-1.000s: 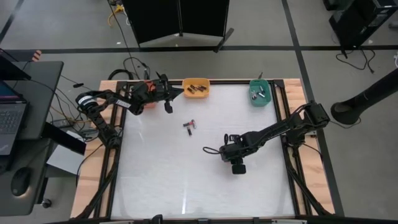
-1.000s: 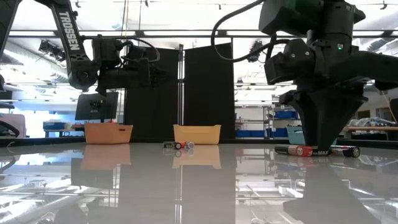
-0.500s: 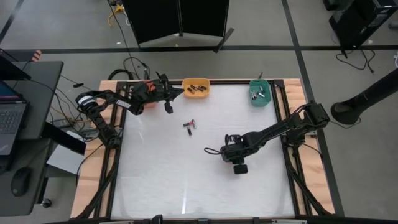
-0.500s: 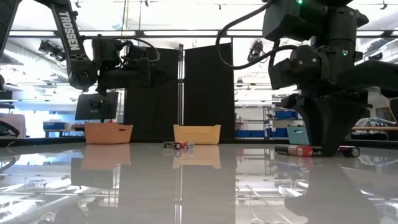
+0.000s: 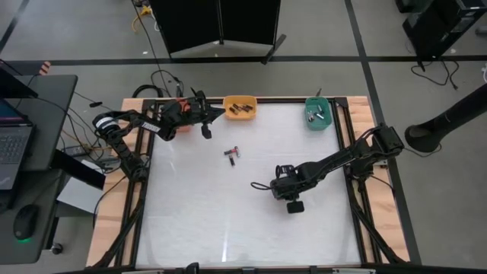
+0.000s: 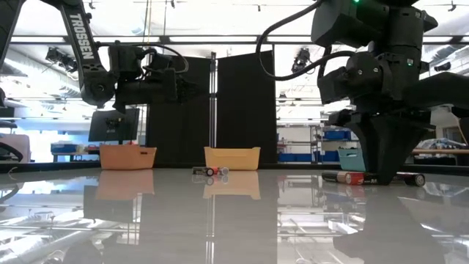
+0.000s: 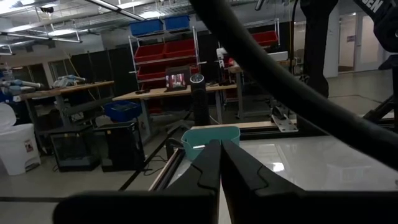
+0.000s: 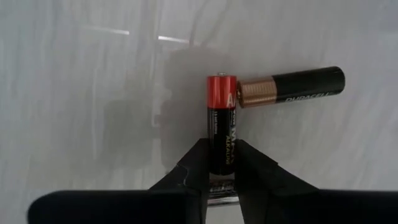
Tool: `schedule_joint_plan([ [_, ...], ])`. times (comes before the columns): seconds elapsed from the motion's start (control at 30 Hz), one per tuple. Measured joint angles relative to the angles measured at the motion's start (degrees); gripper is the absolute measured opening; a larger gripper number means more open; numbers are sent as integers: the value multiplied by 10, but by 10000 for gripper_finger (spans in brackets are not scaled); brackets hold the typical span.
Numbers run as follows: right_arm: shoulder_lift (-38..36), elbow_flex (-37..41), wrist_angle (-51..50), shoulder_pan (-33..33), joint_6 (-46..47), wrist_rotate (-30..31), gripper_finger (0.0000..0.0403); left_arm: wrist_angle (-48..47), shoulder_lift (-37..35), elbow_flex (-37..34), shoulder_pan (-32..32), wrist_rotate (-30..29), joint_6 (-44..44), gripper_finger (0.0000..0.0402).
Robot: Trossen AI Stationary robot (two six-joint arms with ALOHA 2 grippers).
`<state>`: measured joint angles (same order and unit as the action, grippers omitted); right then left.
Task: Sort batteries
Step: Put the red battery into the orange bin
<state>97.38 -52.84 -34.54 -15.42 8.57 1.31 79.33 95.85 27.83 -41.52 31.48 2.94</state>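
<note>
My right end effector (image 8: 222,163) clenches a red-capped battery (image 8: 222,121) lengthwise, its cap meeting a crosswise black battery (image 8: 291,88). Yellow bin (image 5: 240,108) and teal bin (image 5: 318,113) hold batteries. My left end effector (image 7: 220,163) is clenched empty.

Both arms were dark, nearly black, built of boxy joint housings linked by slimmer round tubes. The left arm (image 5: 144,122) carried white "TROSSEN" lettering along one link, seen in the low view, and a pale ring near its base joint. Black cables looped freely off each arm, one sweeping across the left wrist view. The right arm (image 5: 350,156) had a bulky wrist block with a small green light on top. Each tool ended in two matte black, wedge-shaped fingers (image 8: 255,168)
</note>
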Motion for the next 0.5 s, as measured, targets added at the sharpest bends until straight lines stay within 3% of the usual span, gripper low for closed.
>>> schedule_joint_plan([
  [0.5, 1, -35, -16, -17, -26, -5, 64, 0, 0, 0, 0, 2, 0, 19],
])
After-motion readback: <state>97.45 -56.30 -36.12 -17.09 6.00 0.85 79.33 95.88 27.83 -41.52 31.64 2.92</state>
